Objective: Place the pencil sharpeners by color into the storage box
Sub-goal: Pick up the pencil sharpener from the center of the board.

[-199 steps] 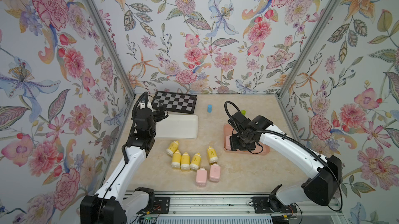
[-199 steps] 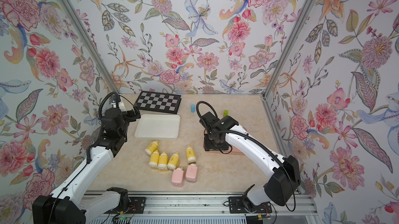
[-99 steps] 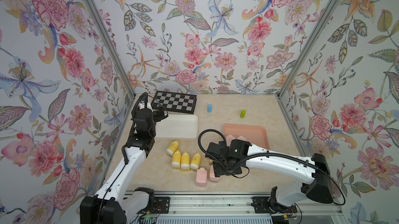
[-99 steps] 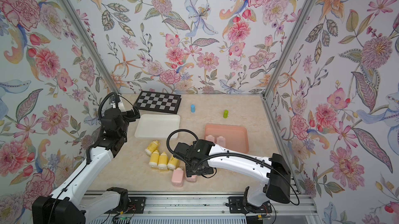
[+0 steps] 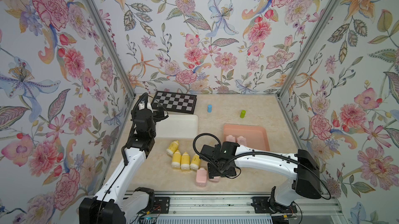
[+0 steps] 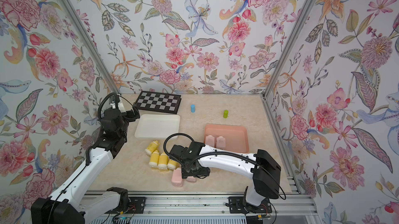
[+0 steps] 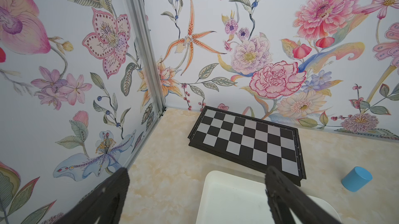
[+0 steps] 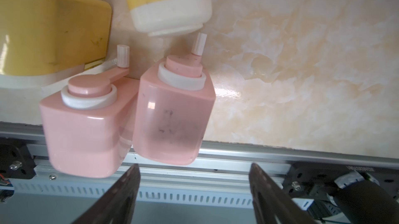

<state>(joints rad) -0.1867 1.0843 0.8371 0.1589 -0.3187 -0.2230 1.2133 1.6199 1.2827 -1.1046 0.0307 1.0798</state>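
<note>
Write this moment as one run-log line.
right gripper: open, at loose pink pencil sharpeners | left gripper: open, by white tray | pink tray: holds two pink sharpeners | yellow sharpeners: loose on table

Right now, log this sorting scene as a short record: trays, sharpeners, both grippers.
pink tray: holds two pink sharpeners, side by side
white tray: nothing in it
loose pink sharpeners: two on the table near the front edge, side by side
yellow sharpeners: four visible on the table; the right arm may hide more
right gripper: open, empty, just short of the loose pink pair
left gripper: open, empty, at the white tray's back corner
other: blue cylinder, green cylinder, chessboard at the back
</note>
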